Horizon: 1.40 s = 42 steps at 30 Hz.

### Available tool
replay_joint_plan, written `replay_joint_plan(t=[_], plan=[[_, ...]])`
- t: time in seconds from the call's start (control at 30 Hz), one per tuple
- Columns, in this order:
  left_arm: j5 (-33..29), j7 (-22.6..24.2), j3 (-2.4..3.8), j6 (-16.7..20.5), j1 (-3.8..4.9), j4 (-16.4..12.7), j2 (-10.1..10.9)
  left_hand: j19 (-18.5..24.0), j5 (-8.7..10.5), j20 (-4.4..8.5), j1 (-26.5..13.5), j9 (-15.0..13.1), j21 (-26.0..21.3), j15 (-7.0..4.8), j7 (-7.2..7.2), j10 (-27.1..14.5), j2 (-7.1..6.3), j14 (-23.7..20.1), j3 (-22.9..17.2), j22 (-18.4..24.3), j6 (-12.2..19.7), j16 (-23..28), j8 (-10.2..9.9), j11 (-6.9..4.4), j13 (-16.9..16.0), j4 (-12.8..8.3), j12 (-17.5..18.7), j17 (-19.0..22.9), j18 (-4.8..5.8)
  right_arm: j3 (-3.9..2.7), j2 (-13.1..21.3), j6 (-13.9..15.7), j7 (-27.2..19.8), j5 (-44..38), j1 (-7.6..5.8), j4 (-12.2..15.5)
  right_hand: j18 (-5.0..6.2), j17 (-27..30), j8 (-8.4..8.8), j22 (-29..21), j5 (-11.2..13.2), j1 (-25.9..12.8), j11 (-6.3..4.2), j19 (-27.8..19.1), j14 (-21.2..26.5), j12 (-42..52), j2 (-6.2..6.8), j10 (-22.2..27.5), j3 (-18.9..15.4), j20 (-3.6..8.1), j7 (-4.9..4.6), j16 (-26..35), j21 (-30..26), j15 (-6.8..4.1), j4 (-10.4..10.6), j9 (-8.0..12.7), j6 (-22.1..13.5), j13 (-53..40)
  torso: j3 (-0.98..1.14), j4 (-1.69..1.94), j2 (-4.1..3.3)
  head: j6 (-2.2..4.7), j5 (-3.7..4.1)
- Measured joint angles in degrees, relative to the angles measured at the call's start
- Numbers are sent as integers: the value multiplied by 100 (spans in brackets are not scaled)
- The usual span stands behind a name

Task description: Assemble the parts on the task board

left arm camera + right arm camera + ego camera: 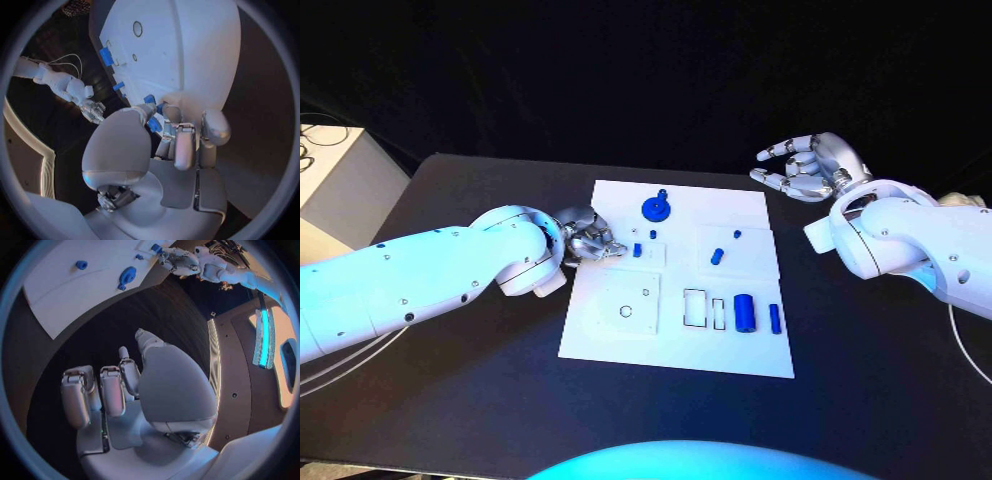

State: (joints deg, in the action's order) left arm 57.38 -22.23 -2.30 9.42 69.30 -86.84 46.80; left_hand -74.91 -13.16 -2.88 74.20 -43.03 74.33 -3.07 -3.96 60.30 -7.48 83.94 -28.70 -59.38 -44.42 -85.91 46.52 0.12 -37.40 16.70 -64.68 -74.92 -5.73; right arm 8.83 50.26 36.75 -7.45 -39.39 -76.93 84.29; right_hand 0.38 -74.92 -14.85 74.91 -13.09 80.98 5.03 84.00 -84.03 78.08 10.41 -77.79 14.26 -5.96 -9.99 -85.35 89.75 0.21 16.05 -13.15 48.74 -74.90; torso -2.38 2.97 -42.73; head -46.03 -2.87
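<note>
The white task board [678,330] lies mid-table, also seen in the left wrist view [187,50]. My left hand [593,238] rests at the board's left edge, its fingers curled beside a small blue part [636,250]; in the left wrist view that part [154,125] sits beyond thumb and fingers of the hand [169,135]. A round blue part [656,208] lies near the far edge. Two small blue parts [718,255] lie mid-board, and a blue cylinder [746,313] lies near the front right. My right hand [808,168] hovers beyond the board's far right corner, fingers apart, holding nothing.
A white box [343,175] with cables stands off the table's back left corner. Empty outlined slots [629,310] mark the board's front half. Bare black table [473,400] surrounds the board. The right wrist view shows the round part [127,276] and board [69,300].
</note>
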Motion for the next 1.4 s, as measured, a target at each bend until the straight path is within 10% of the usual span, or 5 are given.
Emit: replay_joint_plan(t=[0.83,1.23,1.4], plan=[[-958,87,48,-132,16,-96,176,70,17,-30,272,-46,-33,0,-24,-46,-70,0,-598,69,205,1,241,31,49,163,-6,0,1,3,2,-45,28,-10,9,-19,0,1,-22,4,0,0,0,0,0,0,0,0,0,0,0,0,0,0,0,0,0,0,3,-1,3,10,12],[-1327,-8,120,-544,325,30,186,163,33,-59,178,-46,-115,0,-41,-127,-164,0,-691,154,226,1,276,59,199,172,77,0,1,5,-17,-61,37,-13,12,-38,0,1,-22,3,0,0,0,0,0,0,0,0,0,0,0,0,0,0,0,0,0,0,3,-3,-2,36,-10],[-1481,-81,128,-907,486,234,122,316,548,-90,-8,-25,-205,5,-72,-360,-8,5,-842,318,278,93,281,72,347,82,146,0,-90,7,-21,-65,41,-14,13,-46,0,1,-22,3,0,0,0,0,0,0,0,0,0,0,0,0,0,0,0,0,0,0,2,-2,-4,29,-9]])
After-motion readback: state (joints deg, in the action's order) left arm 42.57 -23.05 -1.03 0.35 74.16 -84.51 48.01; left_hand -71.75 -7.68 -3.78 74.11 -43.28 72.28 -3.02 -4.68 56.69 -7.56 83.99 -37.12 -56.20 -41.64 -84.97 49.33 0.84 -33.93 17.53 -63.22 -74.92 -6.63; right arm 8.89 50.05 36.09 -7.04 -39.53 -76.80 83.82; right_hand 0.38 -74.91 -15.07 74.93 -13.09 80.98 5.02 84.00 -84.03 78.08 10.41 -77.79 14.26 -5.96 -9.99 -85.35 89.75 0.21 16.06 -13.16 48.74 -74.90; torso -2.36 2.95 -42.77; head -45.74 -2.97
